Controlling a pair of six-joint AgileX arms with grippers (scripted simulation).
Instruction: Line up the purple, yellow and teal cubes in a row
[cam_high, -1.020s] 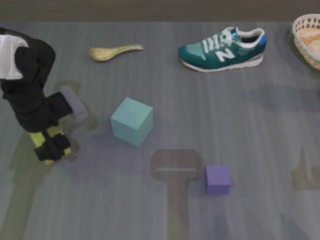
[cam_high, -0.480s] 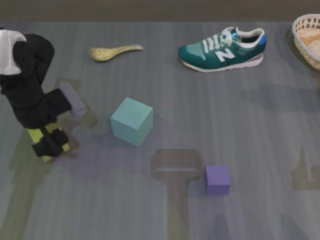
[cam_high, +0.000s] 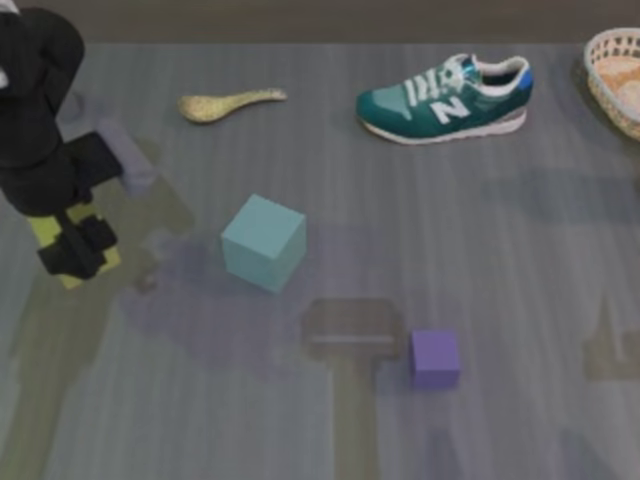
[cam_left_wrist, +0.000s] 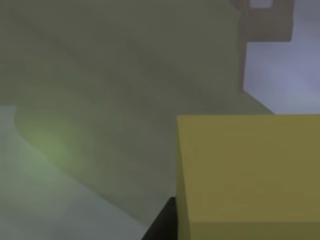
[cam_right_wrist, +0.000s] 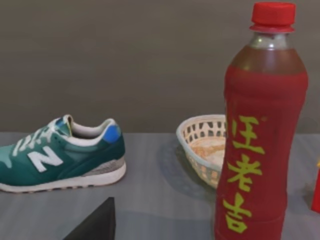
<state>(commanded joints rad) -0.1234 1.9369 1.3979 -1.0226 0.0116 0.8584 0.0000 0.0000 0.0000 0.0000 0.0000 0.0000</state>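
We carry slowly and level toward the teal cube (cam_high: 264, 241) at the table's middle, setting down in line with it and the purple cube (cam_high: 435, 358), near and right. The yellow cube (cam_high: 75, 258) sits clamped between our left gripper's (cam_high: 73, 250) closed jaws, far left.

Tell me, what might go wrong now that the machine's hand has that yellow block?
The left hand grips the yellow cube near the table's left edge; a slip could send it off the table. Carried toward the others, it might knock the teal cube, which stands before the purple cube.
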